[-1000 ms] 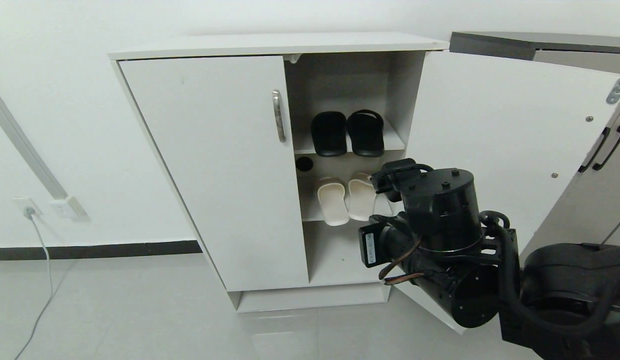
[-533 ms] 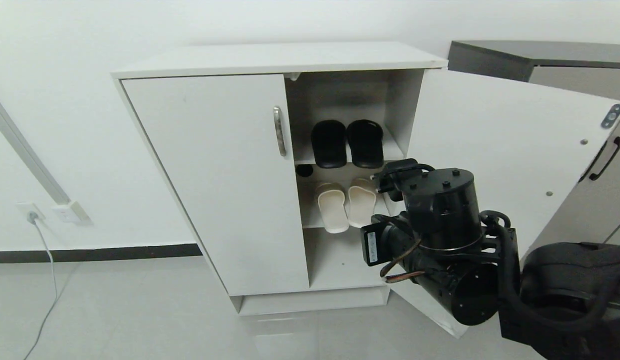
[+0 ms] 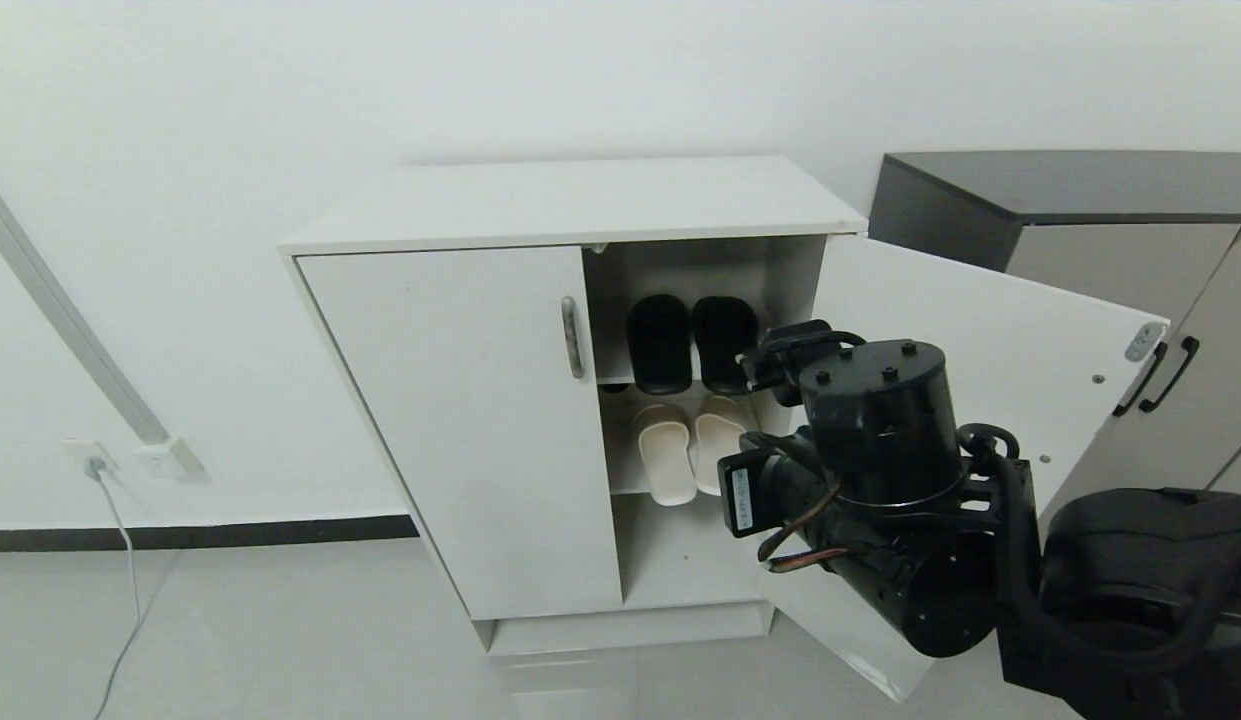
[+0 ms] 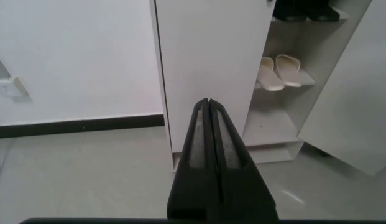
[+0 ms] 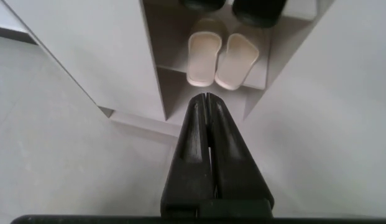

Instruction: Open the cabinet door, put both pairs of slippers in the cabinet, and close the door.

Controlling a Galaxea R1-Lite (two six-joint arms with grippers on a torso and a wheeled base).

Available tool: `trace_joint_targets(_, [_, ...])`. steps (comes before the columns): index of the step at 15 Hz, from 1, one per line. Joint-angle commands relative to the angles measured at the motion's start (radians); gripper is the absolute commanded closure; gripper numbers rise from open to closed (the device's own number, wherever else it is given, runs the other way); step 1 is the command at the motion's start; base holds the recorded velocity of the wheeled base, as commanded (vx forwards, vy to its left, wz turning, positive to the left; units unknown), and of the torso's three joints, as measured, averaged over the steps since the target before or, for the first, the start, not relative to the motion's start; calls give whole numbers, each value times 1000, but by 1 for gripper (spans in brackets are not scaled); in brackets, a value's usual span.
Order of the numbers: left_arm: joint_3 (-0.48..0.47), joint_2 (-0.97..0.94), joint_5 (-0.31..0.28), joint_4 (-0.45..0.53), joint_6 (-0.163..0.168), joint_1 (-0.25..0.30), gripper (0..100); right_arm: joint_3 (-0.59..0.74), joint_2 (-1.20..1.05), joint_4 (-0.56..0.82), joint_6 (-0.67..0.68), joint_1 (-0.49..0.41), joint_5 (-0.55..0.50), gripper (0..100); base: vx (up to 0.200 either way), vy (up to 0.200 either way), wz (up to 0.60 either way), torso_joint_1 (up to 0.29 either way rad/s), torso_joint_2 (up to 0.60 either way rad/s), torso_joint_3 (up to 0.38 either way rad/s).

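Already shelved: 2 pairs in the cabinet, door open.
Black slippers sit above white slippers; left end effector and right end effector both closed, empty.

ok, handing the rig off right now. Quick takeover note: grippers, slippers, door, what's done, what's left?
Left gripper: shut, empty, facing the cabinet front.
Right gripper: shut, empty, pointing at the open compartment, with the open right door beside it.
Black slippers: side by side on the upper shelf.
White slippers: side by side on the shelf below.
Left door: closed.
Done: right door opened, both pairs inside.
Left: swing the right door shut.
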Motion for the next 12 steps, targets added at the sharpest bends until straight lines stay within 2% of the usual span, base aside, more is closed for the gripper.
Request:
trace_joint_targets(1, [0,1,2,0,0,1,100,0,0,-1,0,1,0,100,0,0,0,144,-476,-334])
trace_joint_targets(12, [0,1,0,0,0,0,100,0,0,1,-2,0,0,100,0,0,0,185,-501,-319])
